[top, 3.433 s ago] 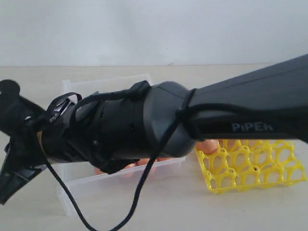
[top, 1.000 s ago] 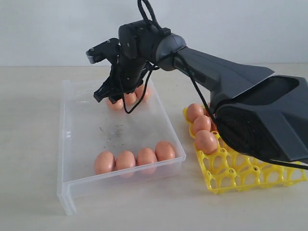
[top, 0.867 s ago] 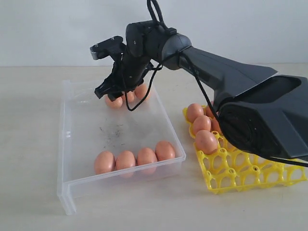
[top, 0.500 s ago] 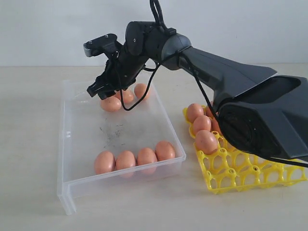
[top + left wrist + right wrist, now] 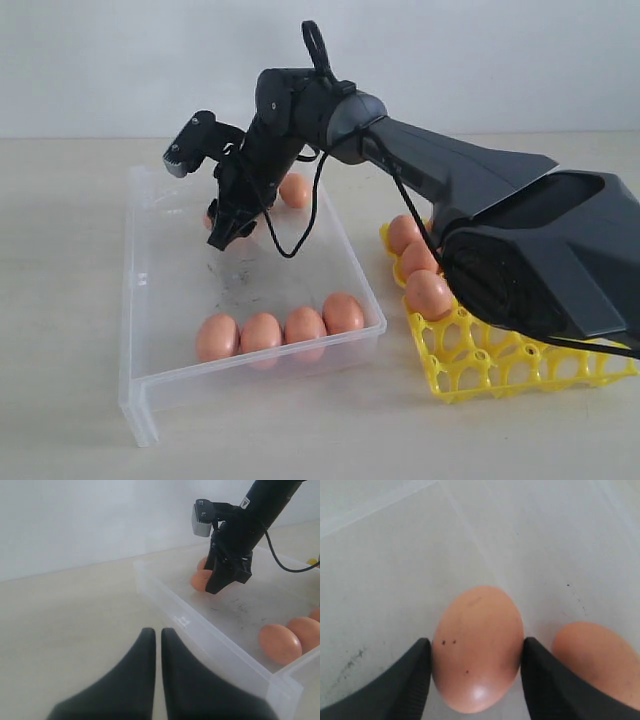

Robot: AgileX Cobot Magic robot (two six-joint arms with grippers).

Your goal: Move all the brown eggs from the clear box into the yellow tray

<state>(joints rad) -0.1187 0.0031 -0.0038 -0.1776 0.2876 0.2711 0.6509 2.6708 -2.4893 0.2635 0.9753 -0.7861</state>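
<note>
My right gripper reaches down into the back left of the clear box. In the right wrist view it is open, with its fingers close against both sides of a brown egg lying on the box floor. A second egg lies right beside it. Another egg rests at the back of the box, and several more line the front wall. At least five eggs sit in the yellow tray. My left gripper is shut and empty, over the table outside the box wall.
The right arm's dark body hangs over the tray's far side and hides part of it. A black cable loops down from the wrist above the box. Dark specks mark the box floor.
The right gripper has swung in from the front left and dropped down to the box floor, and now straddles one egg. Its jaws have opened about halfway.
</note>
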